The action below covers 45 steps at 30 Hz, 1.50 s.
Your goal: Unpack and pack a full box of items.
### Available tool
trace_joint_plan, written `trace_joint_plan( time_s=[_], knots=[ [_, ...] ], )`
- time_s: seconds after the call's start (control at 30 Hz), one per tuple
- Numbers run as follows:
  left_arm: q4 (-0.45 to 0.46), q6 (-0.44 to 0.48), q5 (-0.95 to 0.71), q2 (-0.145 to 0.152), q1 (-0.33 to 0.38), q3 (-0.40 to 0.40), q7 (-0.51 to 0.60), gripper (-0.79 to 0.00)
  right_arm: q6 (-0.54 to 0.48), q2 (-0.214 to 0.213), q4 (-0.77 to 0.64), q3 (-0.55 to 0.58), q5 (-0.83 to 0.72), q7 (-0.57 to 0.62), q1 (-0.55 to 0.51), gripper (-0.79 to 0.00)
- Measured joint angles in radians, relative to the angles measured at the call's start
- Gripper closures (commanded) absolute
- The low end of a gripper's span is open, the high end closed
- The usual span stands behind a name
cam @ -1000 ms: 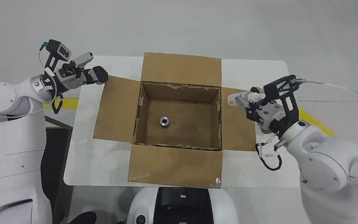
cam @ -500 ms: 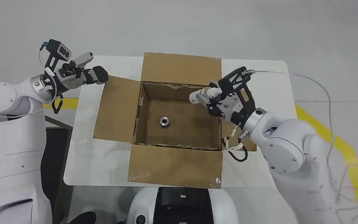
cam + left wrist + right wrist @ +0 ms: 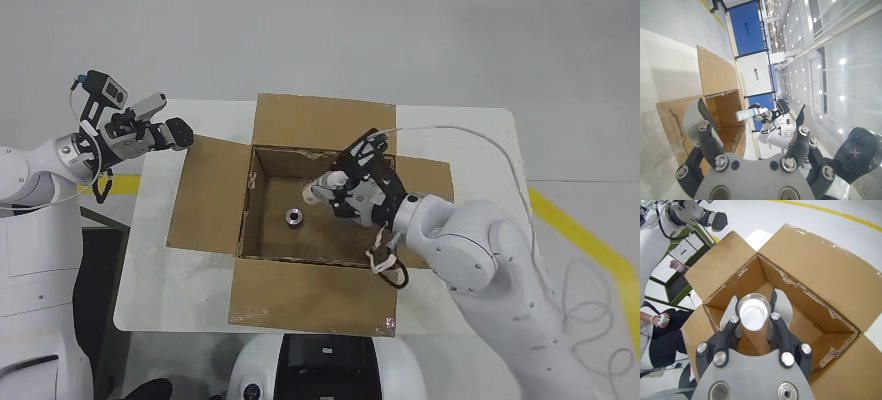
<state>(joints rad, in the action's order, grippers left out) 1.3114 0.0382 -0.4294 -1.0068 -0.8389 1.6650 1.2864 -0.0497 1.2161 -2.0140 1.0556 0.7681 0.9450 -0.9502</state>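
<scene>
An open cardboard box (image 3: 320,120) stands mid-table with all its flaps spread flat. A small round metal piece (image 3: 294,215) lies on the box floor. My right gripper (image 3: 338,190) hangs over the box opening, shut on a white bottle (image 3: 320,191). The right wrist view looks down the bottle (image 3: 753,315) between the fingers (image 3: 734,306), with the box's inside (image 3: 810,317) below. My left gripper (image 3: 175,133) stays above the table's far left corner, beside the left flap, open with nothing in it. The left wrist view shows this gripper (image 3: 751,108) and, beyond it, the bottle (image 3: 745,114).
The white table (image 3: 160,260) has bare strips left and right of the flaps. Off the table on the left stands green shelving (image 3: 676,294) with a pink bottle (image 3: 676,266). A yellow line (image 3: 575,225) marks the floor on the right.
My right arm has carried the bottle leftward, from above the right flap to over the box opening. The left arm has kept still.
</scene>
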Motion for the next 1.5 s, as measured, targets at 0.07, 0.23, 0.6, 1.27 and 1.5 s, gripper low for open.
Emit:
trace_joint_plan(
  time_s=[0.07,0.23,0.6,1.27,1.5],
  knots=[
    [0.000,0.000,0.000,0.000,0.000,0.000,0.000,-0.785,-0.005,0.001,0.013,-0.024,0.023,0.034,0.015,0.000],
    [0.000,0.000,0.000,0.000,0.000,0.000,0.000,-0.785,-0.010,0.010,0.059,-0.088,0.039,0.068,0.045,0.000],
    [0.000,0.000,0.000,0.000,0.000,0.000,0.000,-0.785,0.023,0.033,0.174,-0.196,0.149,0.068,0.099,0.000],
    [0.000,0.000,0.000,0.000,0.000,0.000,0.000,-0.785,0.053,0.075,0.395,-0.266,0.245,-0.015,0.162,0.000],
    [0.000,0.000,0.000,0.000,0.000,0.000,0.000,-0.785,0.059,0.090,0.431,-0.284,0.246,-0.016,0.170,-0.372]
  ],
)
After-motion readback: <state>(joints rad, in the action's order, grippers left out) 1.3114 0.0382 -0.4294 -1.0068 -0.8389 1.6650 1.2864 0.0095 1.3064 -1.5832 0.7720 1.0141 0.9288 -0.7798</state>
